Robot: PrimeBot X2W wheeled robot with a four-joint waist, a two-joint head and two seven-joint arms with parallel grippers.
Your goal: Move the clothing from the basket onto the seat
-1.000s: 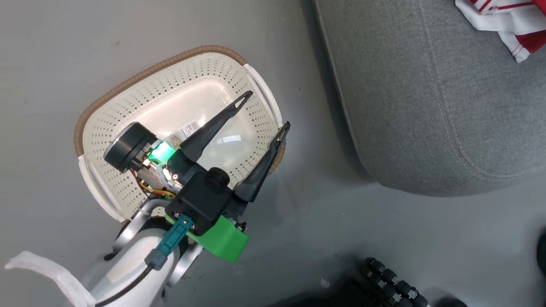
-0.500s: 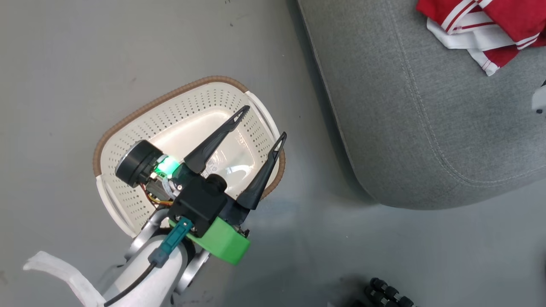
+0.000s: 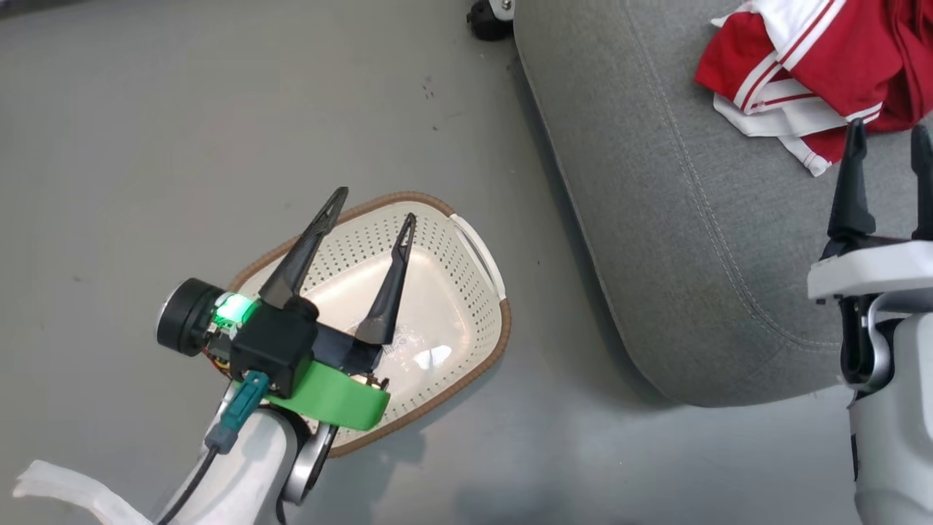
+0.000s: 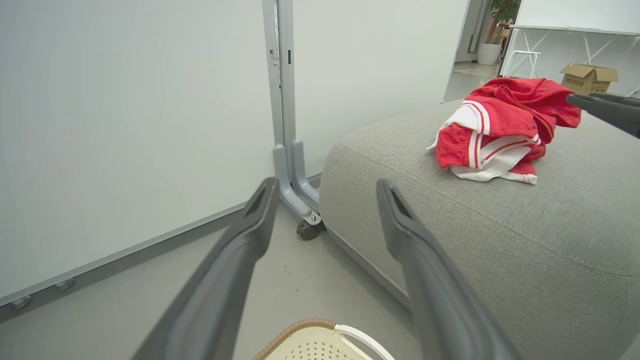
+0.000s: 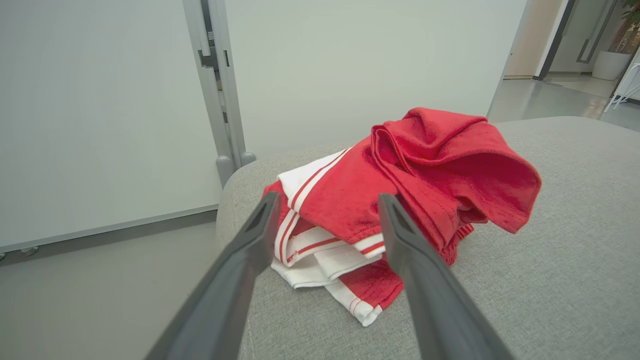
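Clothing on seat, basket looks bare: task likely finished.
Left and right jaws wide open, holding nothing; next, just pull arms clear.

Looking down from the head, the clothing runs off the top and right edges, bunched so I can't tell one garment from the other, and the seat beneath it is cut off there too. The left gripper covers the left end of the basket and part of its floor, where the print is too faint to read. In the left wrist view, the lettering on the cardboard box is too small to make out.
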